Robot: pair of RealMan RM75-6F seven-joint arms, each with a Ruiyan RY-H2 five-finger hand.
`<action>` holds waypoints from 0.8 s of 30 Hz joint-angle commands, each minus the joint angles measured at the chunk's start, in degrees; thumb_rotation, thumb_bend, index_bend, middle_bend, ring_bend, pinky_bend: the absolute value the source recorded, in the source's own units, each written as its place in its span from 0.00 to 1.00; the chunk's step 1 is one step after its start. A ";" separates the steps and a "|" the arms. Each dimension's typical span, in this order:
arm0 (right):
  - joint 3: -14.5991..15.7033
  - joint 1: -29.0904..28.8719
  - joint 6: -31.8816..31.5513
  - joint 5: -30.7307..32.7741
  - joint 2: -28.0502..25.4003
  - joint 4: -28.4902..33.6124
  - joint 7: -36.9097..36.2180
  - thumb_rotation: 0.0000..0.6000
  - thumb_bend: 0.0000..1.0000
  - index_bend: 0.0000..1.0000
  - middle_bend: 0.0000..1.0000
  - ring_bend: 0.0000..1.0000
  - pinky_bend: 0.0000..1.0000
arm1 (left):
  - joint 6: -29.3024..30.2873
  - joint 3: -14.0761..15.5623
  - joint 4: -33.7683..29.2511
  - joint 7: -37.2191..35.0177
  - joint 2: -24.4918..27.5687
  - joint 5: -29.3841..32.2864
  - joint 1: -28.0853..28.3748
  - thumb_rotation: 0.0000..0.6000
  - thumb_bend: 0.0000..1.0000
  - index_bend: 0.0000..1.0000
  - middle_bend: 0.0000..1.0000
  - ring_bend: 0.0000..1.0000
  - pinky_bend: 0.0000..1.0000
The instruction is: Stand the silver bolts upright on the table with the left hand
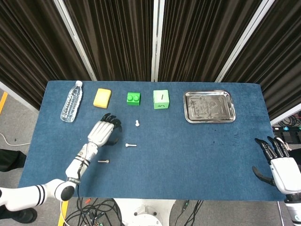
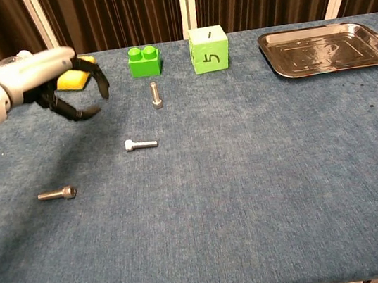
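Observation:
One silver bolt (image 2: 156, 95) stands upright on the blue table, in front of the green brick; the head view shows this upright bolt (image 1: 137, 123) from above. Two more lie flat: a middle bolt (image 2: 140, 144) (image 1: 130, 145) and a near-left bolt (image 2: 57, 194) (image 1: 103, 161). My left hand (image 2: 70, 84) (image 1: 102, 132) hovers above the table, left of the upright bolt, fingers spread and holding nothing. My right hand (image 1: 277, 165) is off the table's right edge, fingers apart and empty.
Along the far edge stand a water bottle (image 1: 71, 101), a yellow sponge (image 1: 102, 98), a green brick (image 1: 133, 98), a green cube (image 1: 161, 99) marked 5 and a steel tray (image 1: 209, 106).

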State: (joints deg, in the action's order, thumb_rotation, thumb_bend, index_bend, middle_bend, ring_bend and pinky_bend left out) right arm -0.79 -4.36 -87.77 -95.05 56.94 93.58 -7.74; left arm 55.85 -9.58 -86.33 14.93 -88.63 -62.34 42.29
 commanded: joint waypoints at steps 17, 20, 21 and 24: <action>0.20 0.20 0.15 0.93 0.26 -1.67 -1.82 1.00 0.20 0.08 0.16 0.00 0.02 | 3.35 0.08 -1.27 21.25 -10.86 12.12 4.47 1.00 0.33 0.45 0.24 0.09 0.05; 0.17 0.16 0.23 1.04 0.18 -1.66 -1.86 1.00 0.20 0.08 0.16 0.00 0.02 | 3.56 -0.67 0.09 22.43 -12.15 13.43 5.27 1.00 0.33 0.45 0.24 0.09 0.05; 0.16 0.15 0.24 1.07 0.16 -1.65 -1.85 1.00 0.20 0.08 0.16 0.00 0.02 | 3.72 -0.80 0.47 22.72 -12.46 13.61 5.44 1.00 0.33 0.45 0.24 0.09 0.05; 0.13 0.09 0.39 1.24 0.05 -1.58 -1.84 1.00 0.20 0.08 0.16 0.00 0.02 | 4.23 -0.76 1.59 23.53 -13.27 13.72 5.77 1.00 0.32 0.46 0.24 0.09 0.05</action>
State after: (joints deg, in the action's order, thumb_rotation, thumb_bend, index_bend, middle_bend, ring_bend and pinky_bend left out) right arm -0.66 -4.27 -87.38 -93.82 56.99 91.99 -9.57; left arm 59.93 -10.33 -84.93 38.28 -101.72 -48.70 47.93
